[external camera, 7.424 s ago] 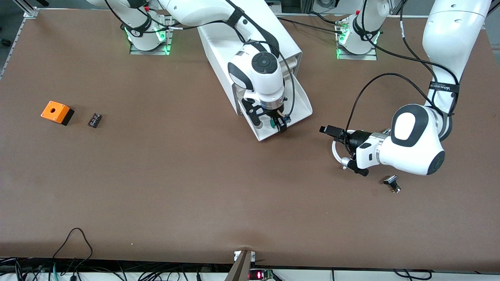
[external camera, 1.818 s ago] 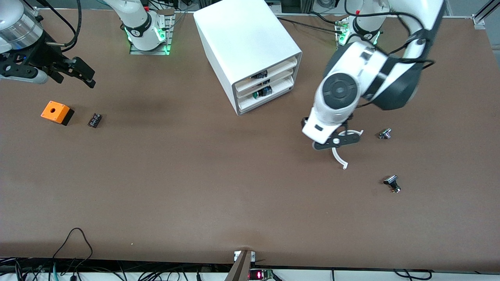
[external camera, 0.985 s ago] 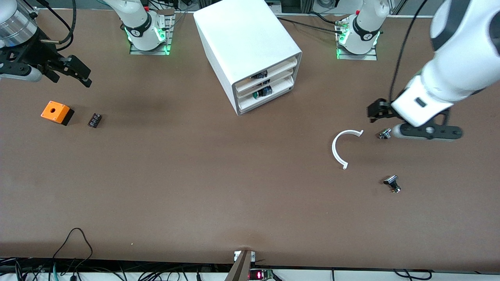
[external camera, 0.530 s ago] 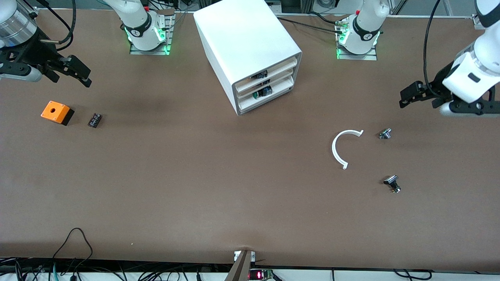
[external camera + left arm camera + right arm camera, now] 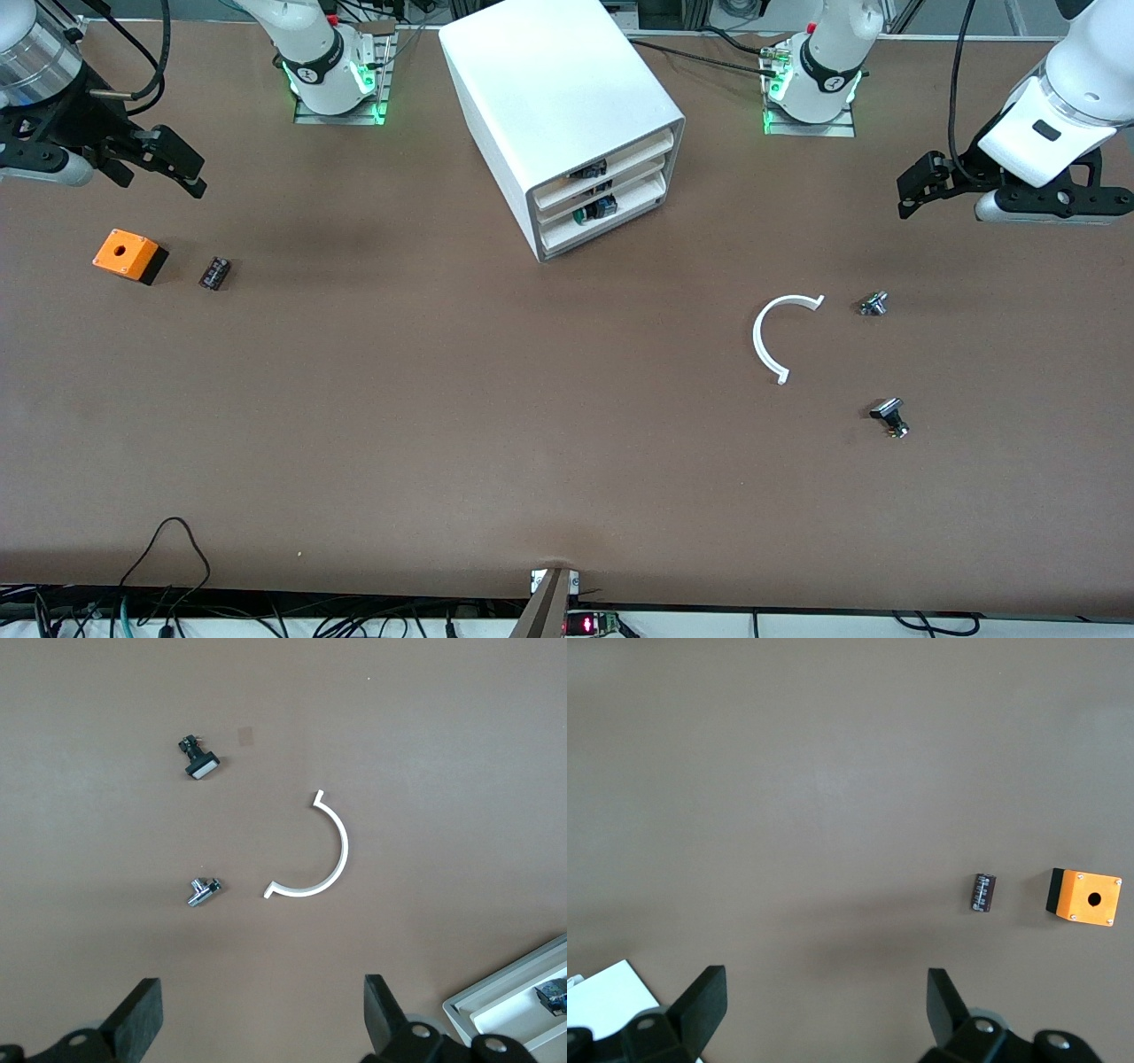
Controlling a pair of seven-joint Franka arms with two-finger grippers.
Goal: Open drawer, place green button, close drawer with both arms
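The white cabinet (image 5: pixel 558 97) stands at the table's middle, near the robots' bases. All three drawers are pushed in. The bottom drawer (image 5: pixel 611 223) is shut, and the green-capped button (image 5: pixel 588 212) shows in the gap above its front wall. My left gripper (image 5: pixel 911 190) is open and empty, raised over the left arm's end of the table. My right gripper (image 5: pixel 188 167) is open and empty, raised over the right arm's end. In the left wrist view the open gripper (image 5: pixel 261 1028) hangs over the table with the white arc and two small parts on it, and a cabinet corner (image 5: pixel 509 997) at the edge. The right wrist view shows the open gripper (image 5: pixel 822 1010).
A white arc-shaped piece (image 5: pixel 769 335) and two small black-and-silver parts (image 5: pixel 873 304) (image 5: pixel 889 416) lie toward the left arm's end. An orange box with a hole (image 5: pixel 128 255) and a small black part (image 5: pixel 214 272) lie toward the right arm's end.
The bottom drawer, earlier open with my right gripper and the button in it, is now shut. My left arm has swung from near the white arc out to its end of the table.
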